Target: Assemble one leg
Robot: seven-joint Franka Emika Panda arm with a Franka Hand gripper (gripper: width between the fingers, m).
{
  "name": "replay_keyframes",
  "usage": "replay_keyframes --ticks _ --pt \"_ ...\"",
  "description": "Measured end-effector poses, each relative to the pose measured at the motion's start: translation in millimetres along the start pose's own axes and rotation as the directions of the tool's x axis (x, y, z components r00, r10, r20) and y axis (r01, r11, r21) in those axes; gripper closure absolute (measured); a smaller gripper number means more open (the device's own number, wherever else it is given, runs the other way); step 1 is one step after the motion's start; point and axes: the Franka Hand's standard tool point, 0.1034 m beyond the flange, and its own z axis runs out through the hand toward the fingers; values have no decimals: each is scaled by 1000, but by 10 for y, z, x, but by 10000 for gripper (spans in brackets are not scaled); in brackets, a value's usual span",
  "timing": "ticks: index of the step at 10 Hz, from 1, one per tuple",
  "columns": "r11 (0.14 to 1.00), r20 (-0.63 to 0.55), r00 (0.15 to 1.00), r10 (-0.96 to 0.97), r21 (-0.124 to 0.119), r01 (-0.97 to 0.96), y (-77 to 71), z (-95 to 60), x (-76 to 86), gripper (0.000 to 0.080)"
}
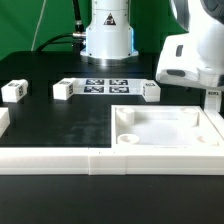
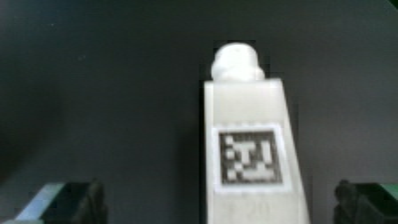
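Here, tool (image 2: 217, 200): open, its two dark fingers (image 2: 68, 200) spread wide at the edges of the wrist view and gripping nothing.
Leg (image 2: 249, 140): a white block lying on the black desk (image 2: 89, 100), between the lines of the two fingers and clear of both.
Leg's tag (image 2: 251, 155): a black-and-white square, face up on the half nearer the fingers.
Leg's peg (image 2: 237, 62): a rounded white stub on the end pointing away from the fingers.
Arm (image 1: 190, 58): its white housing hangs over the desk at the exterior view's right, above the tray's far corner; from there the fingertips cannot be made out.
Tray (image 1: 165, 128): a big white square piece with round corner sockets, flat on the desk toward the exterior view's right.
Marker board (image 1: 105, 85): thin and white, flat near the robot base (image 1: 107, 35).
First block (image 1: 13, 90): small and white, near the exterior view's left edge.
Second block (image 1: 62, 89): just beside the marker board's left end.
Third block (image 1: 150, 91): just beside the board's right end, behind the tray.
White rail (image 1: 60, 160): runs across the desk just in front of the tray.
Match: the leg under the wrist camera is at the exterior view's right edge, beside the tray's far right corner.
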Motion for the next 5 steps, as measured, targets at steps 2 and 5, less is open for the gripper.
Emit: replay_keyframes --ticks 2,5 --pt "1000 -66 998 -11 14 12 -38 38 -27 151" --pt "1000 -96 995 -20 10 21 -50 205 -80 151"
